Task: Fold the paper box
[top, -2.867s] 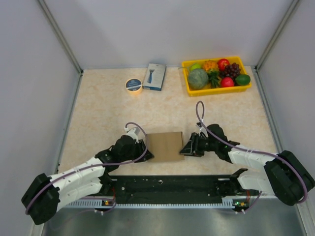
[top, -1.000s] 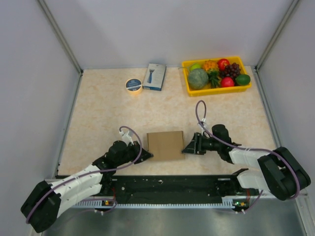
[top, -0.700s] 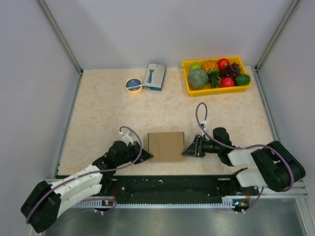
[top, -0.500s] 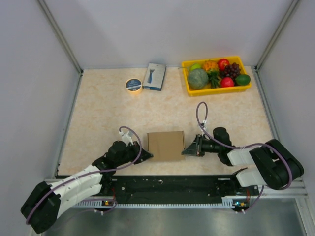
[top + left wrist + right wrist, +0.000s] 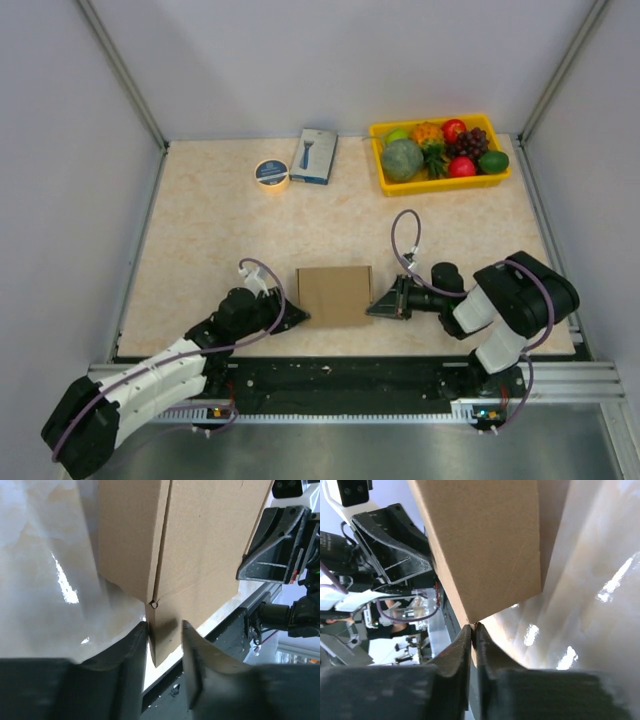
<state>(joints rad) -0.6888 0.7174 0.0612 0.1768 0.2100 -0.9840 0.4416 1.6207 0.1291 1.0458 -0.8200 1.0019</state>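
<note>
Brown cardboard, the paper box [image 5: 334,296], is seen lying flat toward the near edge of the table [image 5: 220,230], its long axis running left to right between the two arms, so that each end is equally close to its own arm. Its near-left corner is straddled by the left gripper [image 5: 164,630], whose fingers are set slightly apart with no clear pinch. The right gripper [image 5: 473,629] is closed with its tips at the near-right corner, and whether cardboard is caught there cannot be told.
</note>
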